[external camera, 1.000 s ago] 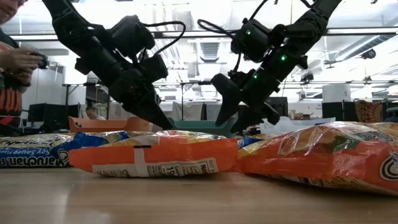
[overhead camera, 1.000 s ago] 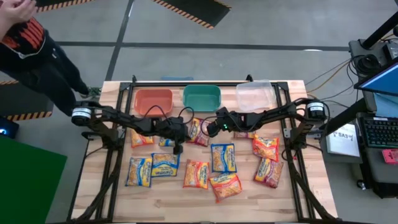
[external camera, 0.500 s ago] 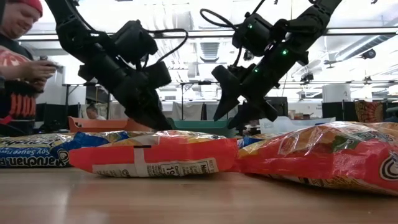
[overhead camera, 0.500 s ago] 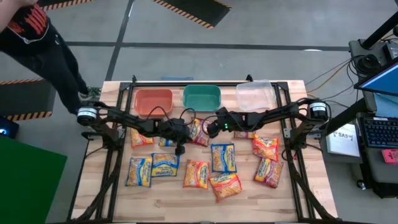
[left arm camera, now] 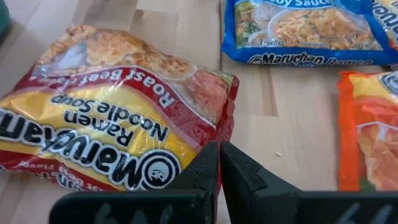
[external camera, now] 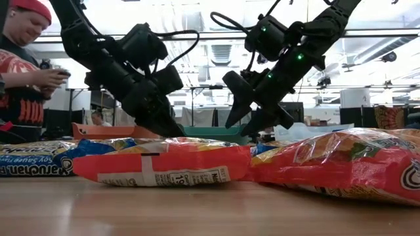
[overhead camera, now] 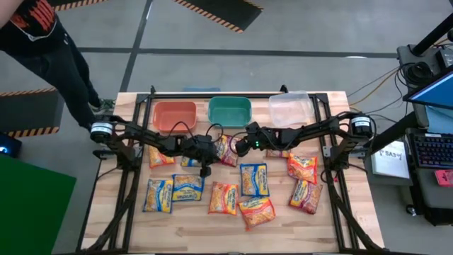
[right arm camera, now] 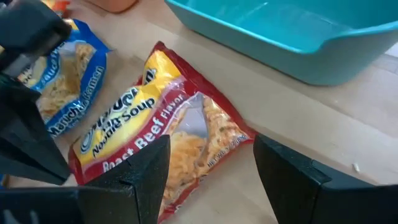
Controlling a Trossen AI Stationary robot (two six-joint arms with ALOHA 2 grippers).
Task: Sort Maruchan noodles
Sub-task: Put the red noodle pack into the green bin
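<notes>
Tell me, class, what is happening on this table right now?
Two robot arms are sorting ramen packets scattered on a wooden table. Both pincers meet over one maroon Roast Beef packet near the green bin. The left pincer is shut, its tips at the packet's edge; the right pincer is open above it. The orange bin, green bin and clear bin look empty. A person stands beside the table.

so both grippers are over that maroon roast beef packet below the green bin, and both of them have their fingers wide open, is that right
Not quite. Only the right gripper is open over the roast beef packet. The left gripper has its fingers shut together at the packet's edge, as the left wrist view shows. The rest holds: both are at that packet, near the green bin.
</notes>
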